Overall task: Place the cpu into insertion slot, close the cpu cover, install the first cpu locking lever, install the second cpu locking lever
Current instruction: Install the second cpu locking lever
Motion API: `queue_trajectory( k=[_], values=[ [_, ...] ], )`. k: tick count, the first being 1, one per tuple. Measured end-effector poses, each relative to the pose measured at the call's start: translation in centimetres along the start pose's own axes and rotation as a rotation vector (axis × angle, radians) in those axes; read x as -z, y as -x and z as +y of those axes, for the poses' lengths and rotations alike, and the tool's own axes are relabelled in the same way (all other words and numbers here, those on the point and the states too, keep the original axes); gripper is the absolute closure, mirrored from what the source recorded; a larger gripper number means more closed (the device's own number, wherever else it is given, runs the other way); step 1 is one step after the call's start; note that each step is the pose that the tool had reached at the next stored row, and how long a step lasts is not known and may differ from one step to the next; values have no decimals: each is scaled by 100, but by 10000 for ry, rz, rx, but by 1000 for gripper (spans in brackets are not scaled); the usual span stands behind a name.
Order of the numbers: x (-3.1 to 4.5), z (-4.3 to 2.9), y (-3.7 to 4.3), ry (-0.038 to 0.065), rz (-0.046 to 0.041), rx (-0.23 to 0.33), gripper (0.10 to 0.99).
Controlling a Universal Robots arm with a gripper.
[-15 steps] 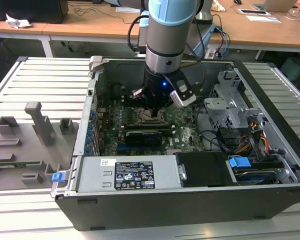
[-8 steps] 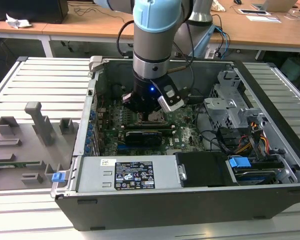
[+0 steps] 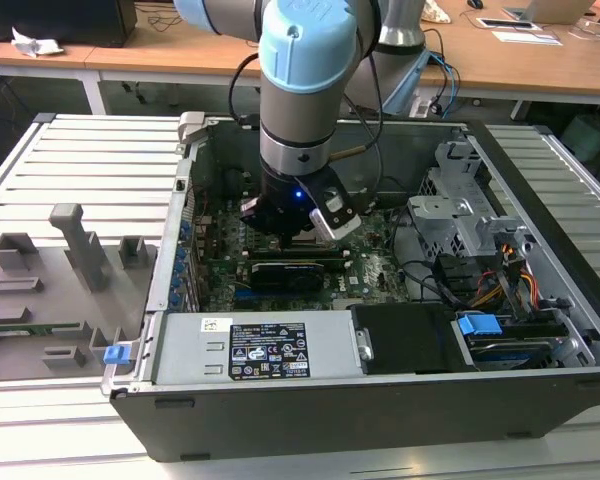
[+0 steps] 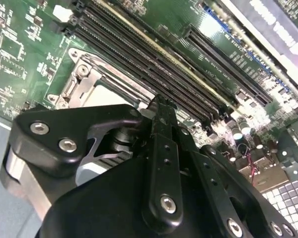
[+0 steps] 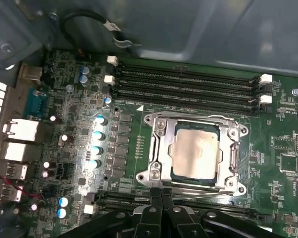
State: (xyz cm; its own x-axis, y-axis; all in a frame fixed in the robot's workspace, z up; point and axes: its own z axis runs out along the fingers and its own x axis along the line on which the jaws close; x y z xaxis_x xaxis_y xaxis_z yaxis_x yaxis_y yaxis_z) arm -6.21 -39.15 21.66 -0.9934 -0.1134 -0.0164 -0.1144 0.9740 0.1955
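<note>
- A grey parts tray [image 3: 50, 290] lies at the exterior view's left, beside the open computer case [image 3: 310, 400].
- The arm's gripper [image 5: 161, 196] hangs low over the motherboard [image 5: 124, 148], its fingers [image 5: 154, 208] pressed together at the socket's edge, holding nothing.
- The cpu [image 5: 195, 151] sits in the insertion slot [image 5: 172, 173], the cpu cover [image 5: 159, 148] lying flat around it.
- Long memory slots [image 5: 188, 82] run just beside.

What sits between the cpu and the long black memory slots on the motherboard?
In the first wrist view, only the cpu cover's metal edge and a narrow strip of green motherboard separate the cpu from the memory slots.
</note>
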Motion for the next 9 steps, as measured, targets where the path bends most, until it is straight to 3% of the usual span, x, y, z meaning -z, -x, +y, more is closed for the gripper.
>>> queue_trajectory(
  k=[3,7,9],
  values=[
    [-12,-34,-59,306,-34,10,980],
    [-66,-49,-83,502,-53,30,980],
    [-112,-58,-87,550,-57,37,980]
  ],
)
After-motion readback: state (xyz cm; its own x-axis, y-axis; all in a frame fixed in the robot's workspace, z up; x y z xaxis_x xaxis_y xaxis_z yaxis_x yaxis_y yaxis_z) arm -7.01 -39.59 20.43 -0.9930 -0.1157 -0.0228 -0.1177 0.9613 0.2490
